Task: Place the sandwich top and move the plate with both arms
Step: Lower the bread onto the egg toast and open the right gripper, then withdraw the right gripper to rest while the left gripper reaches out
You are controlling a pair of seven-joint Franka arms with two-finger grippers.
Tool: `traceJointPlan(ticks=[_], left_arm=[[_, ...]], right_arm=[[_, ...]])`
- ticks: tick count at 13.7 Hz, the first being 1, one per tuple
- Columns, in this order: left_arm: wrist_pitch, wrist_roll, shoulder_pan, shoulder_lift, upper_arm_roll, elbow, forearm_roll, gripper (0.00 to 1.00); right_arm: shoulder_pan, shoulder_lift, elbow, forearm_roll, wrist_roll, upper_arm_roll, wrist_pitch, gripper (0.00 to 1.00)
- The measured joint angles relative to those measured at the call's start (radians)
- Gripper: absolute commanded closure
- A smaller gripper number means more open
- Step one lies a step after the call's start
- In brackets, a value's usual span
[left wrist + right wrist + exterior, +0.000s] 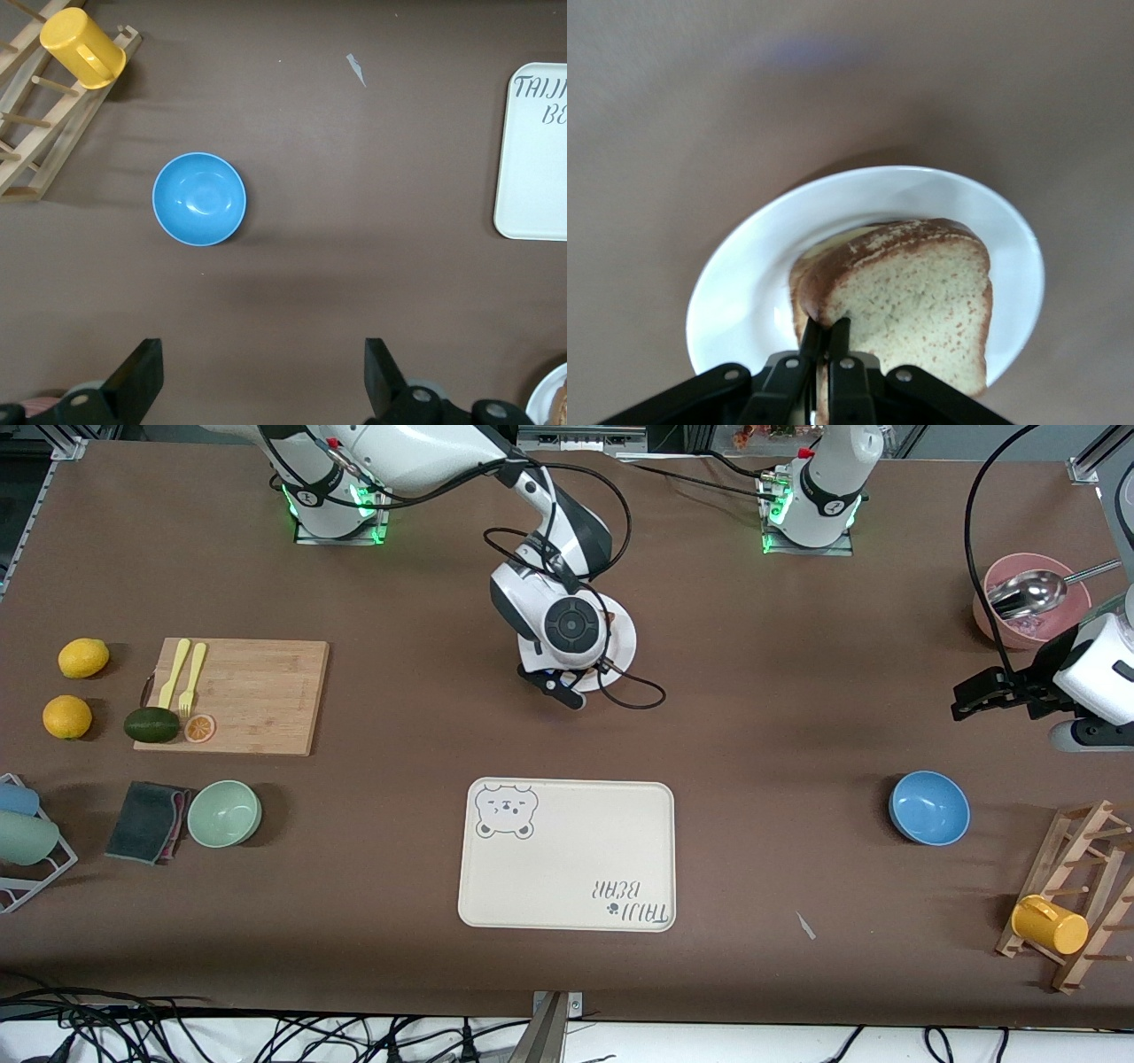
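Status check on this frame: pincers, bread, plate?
Right pincer shut on sandwich top, over plate. Left pincer open, waiting over bare table near blue bowl. Nothing in the way.

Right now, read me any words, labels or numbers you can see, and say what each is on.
"TAIJI BEAR": printed on the tray, beside a small clover mark, in the corner diagonally across from its bear drawing; upside down in the front view.
No other readable text.

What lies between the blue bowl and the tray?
A small white scrap: between the blue bowl and the tray the front view shows it on the bare brown table. The left wrist view shows the same.
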Motion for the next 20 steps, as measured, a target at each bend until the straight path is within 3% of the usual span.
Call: traceJointPlan(ticks=[1, 3, 4, 9, 12, 20], left_arm=[[0.0, 0.0, 0.0, 0.0, 0.0, 0.0, 0.005, 0.0], [0.0, 0.0, 0.0, 0.0, -0.001, 0.0, 0.006, 0.0], [0.0, 0.0, -0.001, 0.0, -0.001, 0.0, 0.007, 0.0], [0.0, 0.0, -0.006, 0.0, -0.004, 0.0, 0.007, 0.0], [0.0, 0.0, -0.016, 0.001, -0.005, 0.0, 0.007, 0.0], [0.003, -0.003, -0.094, 0.022, -0.016, 0.006, 0.007, 0.0]], right_arm=[[0.01, 0.005, 0.004, -0.002, 0.0, -0.001, 0.0, 0.25], [0.021, 0.005, 0.009, -0.013, 0.0, -0.004, 0.0, 0.06], [0.021, 0.005, 0.015, -0.023, 0.001, -0.007, 0.0, 0.01], [0.018, -0.001, 0.068, -0.065, -0.001, -0.058, -0.008, 0.01], [0.016, -0.016, 0.094, -0.073, -0.081, -0.123, -0.043, 0.01], [0.004, -0.14, 0.102, -0.076, -0.77, -0.45, -0.228, 0.01]])
